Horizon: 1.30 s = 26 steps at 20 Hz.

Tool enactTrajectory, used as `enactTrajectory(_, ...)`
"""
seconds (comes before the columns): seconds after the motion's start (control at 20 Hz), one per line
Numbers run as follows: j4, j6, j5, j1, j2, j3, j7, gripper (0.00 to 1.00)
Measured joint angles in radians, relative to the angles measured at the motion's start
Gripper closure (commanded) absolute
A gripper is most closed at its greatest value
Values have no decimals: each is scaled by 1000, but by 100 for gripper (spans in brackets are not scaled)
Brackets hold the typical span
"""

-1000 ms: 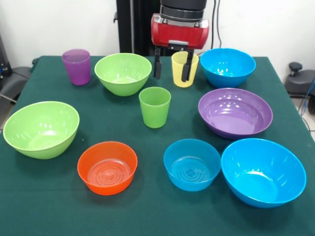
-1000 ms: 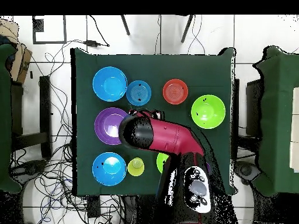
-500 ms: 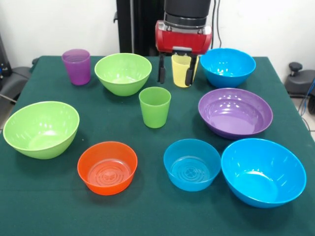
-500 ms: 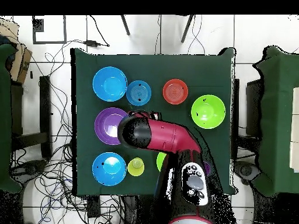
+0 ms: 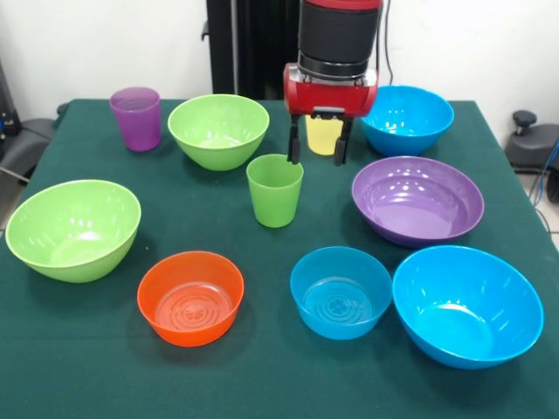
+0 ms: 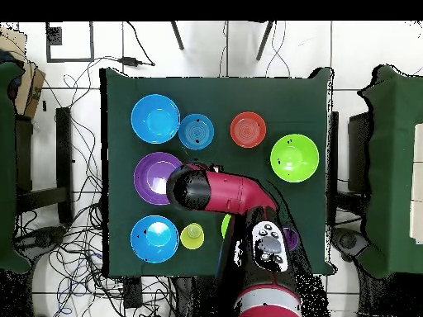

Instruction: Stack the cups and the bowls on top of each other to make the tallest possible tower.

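In the front view my gripper [image 5: 316,158] is open and empty. It hangs in front of the yellow cup [image 5: 321,134], just right of the green cup [image 5: 274,189]. The purple cup [image 5: 135,118] stands at the far left. Two lime green bowls [image 5: 218,129] [image 5: 72,229], two big blue bowls [image 5: 404,118] [image 5: 466,304], a small blue bowl [image 5: 341,291], an orange bowl [image 5: 190,297] and a wide purple bowl [image 5: 417,199] all stand apart, nothing stacked. In the overhead view the arm [image 6: 206,188] hides the gripper and the green cup; the yellow cup [image 6: 192,236] shows.
The green cloth table [image 5: 105,367] holds everything. The robot's black pedestal [image 5: 249,44] stands behind its far edge. In the overhead view cables [image 6: 74,239] and other tables [image 6: 396,165] surround the table.
The gripper has come down and slightly back, still open. No cup or bowl has moved.
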Motion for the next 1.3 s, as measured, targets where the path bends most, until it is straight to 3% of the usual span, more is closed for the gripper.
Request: enactTrajectory(1.3,-14,0,-78,-28,35,26,0,0)
